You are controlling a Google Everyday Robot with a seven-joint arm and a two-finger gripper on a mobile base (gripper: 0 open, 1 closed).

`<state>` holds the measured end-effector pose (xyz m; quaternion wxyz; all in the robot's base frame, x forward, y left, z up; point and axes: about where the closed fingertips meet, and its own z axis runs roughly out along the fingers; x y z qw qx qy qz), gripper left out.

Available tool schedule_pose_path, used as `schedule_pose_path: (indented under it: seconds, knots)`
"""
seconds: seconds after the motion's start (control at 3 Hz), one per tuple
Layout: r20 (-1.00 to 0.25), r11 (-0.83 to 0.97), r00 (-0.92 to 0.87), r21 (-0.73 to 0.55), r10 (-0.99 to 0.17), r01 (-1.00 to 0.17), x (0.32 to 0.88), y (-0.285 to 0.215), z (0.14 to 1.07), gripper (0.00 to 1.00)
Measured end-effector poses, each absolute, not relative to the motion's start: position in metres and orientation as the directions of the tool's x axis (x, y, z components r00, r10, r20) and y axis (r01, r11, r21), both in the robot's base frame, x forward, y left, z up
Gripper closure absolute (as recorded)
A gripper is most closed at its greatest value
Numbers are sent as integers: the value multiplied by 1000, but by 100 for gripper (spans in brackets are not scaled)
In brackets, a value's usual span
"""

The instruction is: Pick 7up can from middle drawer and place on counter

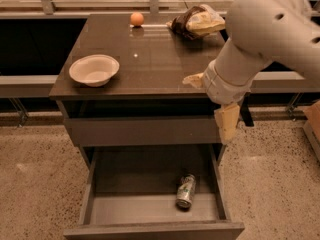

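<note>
Camera view.
- Table: dark glossy top of the drawer cabinet. It carries a white bowl at front left, an orange ball at the back and a snack bag at back right.
- Middle drawer: pulled out.
- 7up can: on its side on the drawer floor, right of centre, near the front.
- Gripper: at the table's front right corner, above the drawer, well apart from the can. Fingers spread, holding nothing.

7up can: silvery, green-and-white label, on its side, right of centre on the floor of the middle drawer. Drawer pulled open. Counter dark brown, glossy. Gripper at the counter's right front corner, well above the can.
</note>
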<state>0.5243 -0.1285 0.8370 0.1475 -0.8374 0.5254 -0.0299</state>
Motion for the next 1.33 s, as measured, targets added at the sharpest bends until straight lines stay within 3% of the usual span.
schedule_pose_path:
  seconds: [0.33, 1.33]
  knots:
    - [-6, -595, 617, -259, -787, -761, 521, -112, 776, 0]
    - [58, -650, 655, -214, -753, -729, 517, -109, 733, 0]
